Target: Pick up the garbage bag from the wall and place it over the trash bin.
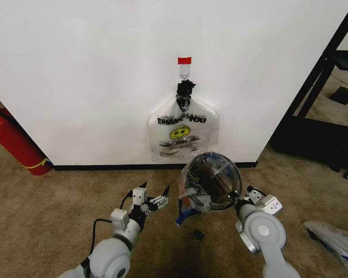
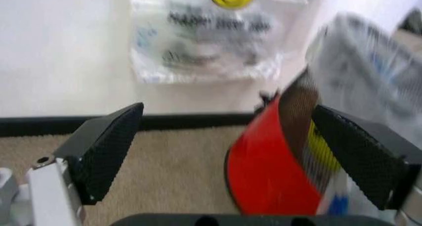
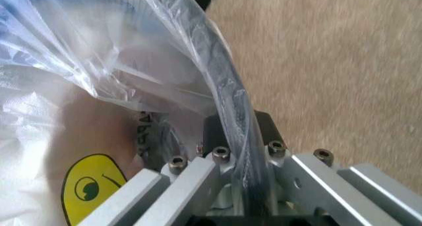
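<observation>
Step in hand: seating the garbage bag [image 1: 210, 179] over the trash bin [image 1: 188, 209]. Right tool [image 1: 242, 200] pinches bag and rim together, apparently. Left tool [image 1: 160, 200] spread, just beside the bin. Next: draw the loose film down on the left side.

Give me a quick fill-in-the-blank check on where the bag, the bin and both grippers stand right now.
1. The garbage bag is draped over the trash bin, whose base is coloured ____.
2. The right gripper is shut on the bin's bag-covered ____.
3. The left gripper is ____, beside the bin and not touching it.
4. The white smiley bag hangs from a hook under ____ tape on the wall.

Missing words: red; rim; open; red
</observation>
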Motion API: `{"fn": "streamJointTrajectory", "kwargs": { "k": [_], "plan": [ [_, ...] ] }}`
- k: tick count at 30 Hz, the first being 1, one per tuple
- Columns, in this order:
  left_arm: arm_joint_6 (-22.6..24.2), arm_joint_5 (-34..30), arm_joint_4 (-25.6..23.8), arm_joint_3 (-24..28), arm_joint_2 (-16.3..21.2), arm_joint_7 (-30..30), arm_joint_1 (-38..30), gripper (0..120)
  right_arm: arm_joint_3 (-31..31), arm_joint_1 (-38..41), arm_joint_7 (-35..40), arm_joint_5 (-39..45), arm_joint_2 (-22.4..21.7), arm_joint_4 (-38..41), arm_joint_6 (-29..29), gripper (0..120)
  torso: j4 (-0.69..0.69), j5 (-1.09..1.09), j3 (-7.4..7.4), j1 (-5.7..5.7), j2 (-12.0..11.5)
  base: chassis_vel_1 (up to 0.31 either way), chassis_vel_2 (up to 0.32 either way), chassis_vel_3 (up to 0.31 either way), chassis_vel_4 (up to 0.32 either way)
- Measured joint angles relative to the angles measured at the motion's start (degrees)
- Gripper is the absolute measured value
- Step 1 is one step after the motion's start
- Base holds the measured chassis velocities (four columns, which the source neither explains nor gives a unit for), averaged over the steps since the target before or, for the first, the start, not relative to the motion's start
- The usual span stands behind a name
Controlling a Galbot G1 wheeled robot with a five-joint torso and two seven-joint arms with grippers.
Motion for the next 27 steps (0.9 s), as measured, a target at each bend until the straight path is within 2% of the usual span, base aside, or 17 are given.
{"fn": "streamJointTrajectory", "kwargs": {
  "k": [3,7,18,27],
  "plan": [
    [-1.01,0.78,-0.14,-3.16,-3.34,0.05,2.29,100,-0.42,0.88,0.45,-0.24,2.09,-1.98,-0.47,0,0.01,-0.01,0.0,0.0,0.0,0.0,0.0,0.0,0.0],
    [-0.97,2.74,-1.73,-5.73,-5.08,-0.3,5.44,100,-1.86,2.18,0.88,-0.61,3.63,-4.13,-1.61,0,0.02,0.0,0.0,0.0,0.0,0.0,0.0,0.0,0.0],
    [0.76,4.07,-4.54,-6.78,-5.75,-2.03,6.61,100,-5.95,7.29,3.79,-0.48,5.06,-10.28,-5.51,0,0.02,0.01,0.01,0.0,0.0,0.0,0.0,0.0,0.0],
    [3.1,3.07,-6.02,-6.76,-6.24,-3.52,6.23,100,-8.38,7.68,5.69,0.03,5.02,-11.11,-7.39,0,0.01,0.0,0.0,0.0,0.0,0.0,0.0,0.0,0.0]
  ]
}}
